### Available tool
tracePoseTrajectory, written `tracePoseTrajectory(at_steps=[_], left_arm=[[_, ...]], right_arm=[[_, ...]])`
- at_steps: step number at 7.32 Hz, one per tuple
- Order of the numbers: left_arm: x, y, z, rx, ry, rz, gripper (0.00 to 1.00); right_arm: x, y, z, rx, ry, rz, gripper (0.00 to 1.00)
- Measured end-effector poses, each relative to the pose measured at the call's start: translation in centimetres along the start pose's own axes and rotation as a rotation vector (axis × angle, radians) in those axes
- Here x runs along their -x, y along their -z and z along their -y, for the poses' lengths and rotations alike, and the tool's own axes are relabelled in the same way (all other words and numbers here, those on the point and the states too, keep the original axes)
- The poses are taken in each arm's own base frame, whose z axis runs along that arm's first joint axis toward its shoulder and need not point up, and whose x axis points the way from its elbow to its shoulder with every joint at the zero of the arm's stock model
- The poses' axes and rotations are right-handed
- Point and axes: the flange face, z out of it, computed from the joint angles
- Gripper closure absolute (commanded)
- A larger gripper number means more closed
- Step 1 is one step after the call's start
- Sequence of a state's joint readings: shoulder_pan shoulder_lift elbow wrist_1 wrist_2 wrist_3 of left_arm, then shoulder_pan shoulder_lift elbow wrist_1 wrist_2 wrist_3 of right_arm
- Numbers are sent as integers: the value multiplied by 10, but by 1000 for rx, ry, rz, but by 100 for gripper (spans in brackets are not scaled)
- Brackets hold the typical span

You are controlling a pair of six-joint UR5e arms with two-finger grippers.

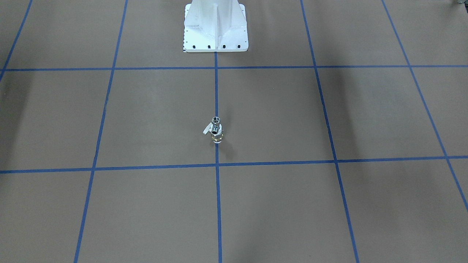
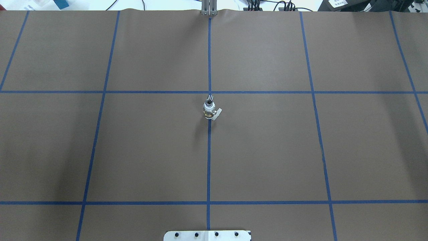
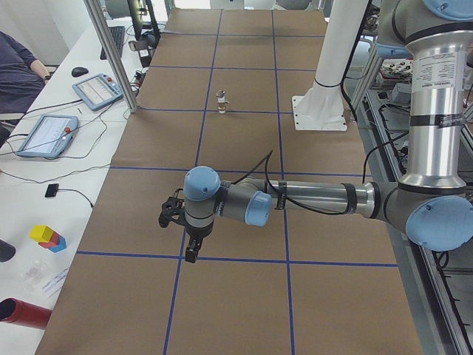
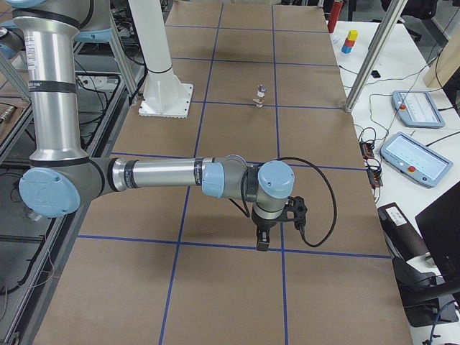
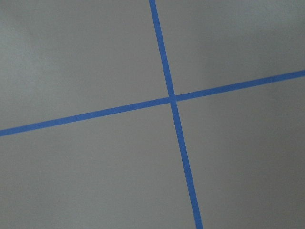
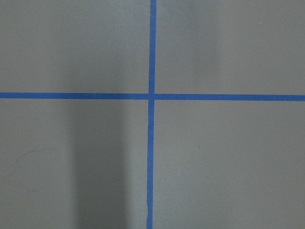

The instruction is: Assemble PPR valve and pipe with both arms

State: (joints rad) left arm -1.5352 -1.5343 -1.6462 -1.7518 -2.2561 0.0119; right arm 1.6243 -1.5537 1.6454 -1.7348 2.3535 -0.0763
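Standing upright mid-table is the PPR valve (image 1: 217,136), brass body planted right on the centre blue tape line (image 1: 216,91), out in front of the white pedestal base (image 1: 215,33). The pipe (image 1: 216,120) sits on top of it, open end up and touching. I can't tell how far it is seated. The grey lever (image 2: 217,113) sticks out to the robot's right.

Both arms are well apart from the stack.
- The left arm (image 3: 318,198) is stretched out over the brown sheet (image 2: 150,150). The left gripper (image 3: 191,256) points straight down, well above the surface near a tape crossing (image 5: 172,99).
- The right arm (image 4: 158,174) takes the same pose at the other end. The right gripper (image 4: 263,244) hangs down over its own crossing (image 6: 152,96).

Each gripper shows only from its own end of the table. From there I can't tell whether the jaws are wide or narrow.

Each wrist camera looks down on sheet and tape only.
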Motion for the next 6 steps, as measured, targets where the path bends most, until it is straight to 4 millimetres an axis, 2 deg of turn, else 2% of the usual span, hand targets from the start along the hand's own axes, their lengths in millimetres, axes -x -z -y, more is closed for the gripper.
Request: tracePoseTrajectory(at_steps=[6], left_arm=[[-3,3,6,11,5,4,0]], right_arm=[[-9,-13,-17,18,-24,34,0]])
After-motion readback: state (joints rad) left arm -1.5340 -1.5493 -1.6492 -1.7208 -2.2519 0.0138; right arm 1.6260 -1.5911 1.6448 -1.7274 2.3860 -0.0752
